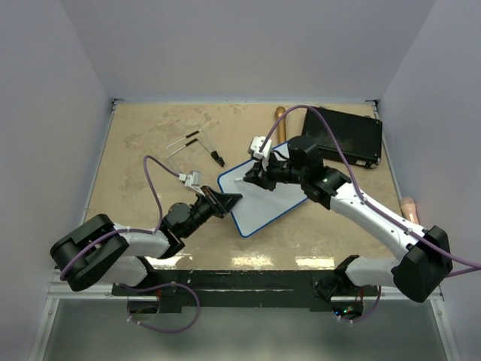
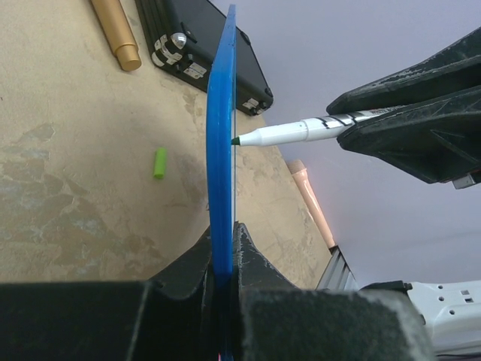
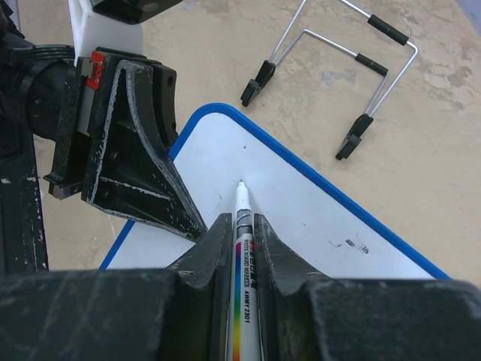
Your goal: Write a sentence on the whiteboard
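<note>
Right wrist view: right claw (image 3: 242,226) is gripping a thin white marker with rainbow label (image 3: 241,197), tip touching the flat white blue-rimmed whiteboard (image 3: 316,210) held above the tan desk (image 3: 225,45). Left claw (image 3: 188,218) is clamping the board's edge. Only faint specks are showing, so I judge the sentence barely begun.

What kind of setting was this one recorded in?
Probably a lab test booth, not a home or office: plain white walls box in a tan table, and two robot arms are mounted at its near edge.
</note>
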Controlling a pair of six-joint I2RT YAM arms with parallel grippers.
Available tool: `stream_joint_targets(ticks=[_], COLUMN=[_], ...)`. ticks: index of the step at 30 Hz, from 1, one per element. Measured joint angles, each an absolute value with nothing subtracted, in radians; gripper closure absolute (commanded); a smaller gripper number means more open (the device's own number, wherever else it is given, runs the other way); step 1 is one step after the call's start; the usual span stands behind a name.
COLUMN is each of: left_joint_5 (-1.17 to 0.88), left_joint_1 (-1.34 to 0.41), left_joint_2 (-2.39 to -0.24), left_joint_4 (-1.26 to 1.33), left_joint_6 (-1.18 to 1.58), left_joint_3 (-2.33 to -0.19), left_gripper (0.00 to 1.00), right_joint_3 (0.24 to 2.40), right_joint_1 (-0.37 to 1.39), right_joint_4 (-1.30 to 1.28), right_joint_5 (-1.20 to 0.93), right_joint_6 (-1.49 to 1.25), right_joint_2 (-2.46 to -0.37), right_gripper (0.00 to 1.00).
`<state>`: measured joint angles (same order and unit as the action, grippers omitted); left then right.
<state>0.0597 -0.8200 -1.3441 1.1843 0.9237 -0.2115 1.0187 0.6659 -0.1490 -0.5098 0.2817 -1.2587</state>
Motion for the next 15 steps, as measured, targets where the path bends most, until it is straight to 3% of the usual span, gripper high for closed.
stream_joint_targets(ticks=[15], left_joint_5=[0.083], left_joint_1=[-0.82], left_joint_2=[-1.342], left_joint_4=[1.172], left_joint_6=[0.923], left_joint_3=[-0.212], left_gripper=[1.0], right_joint_3=[1.018], right_joint_1=[0.667], right_joint_4=[-0.145], right_joint_5=[-0.447], right_joint_6=[0.27], right_joint_2=[-1.27], right_gripper=[1.0])
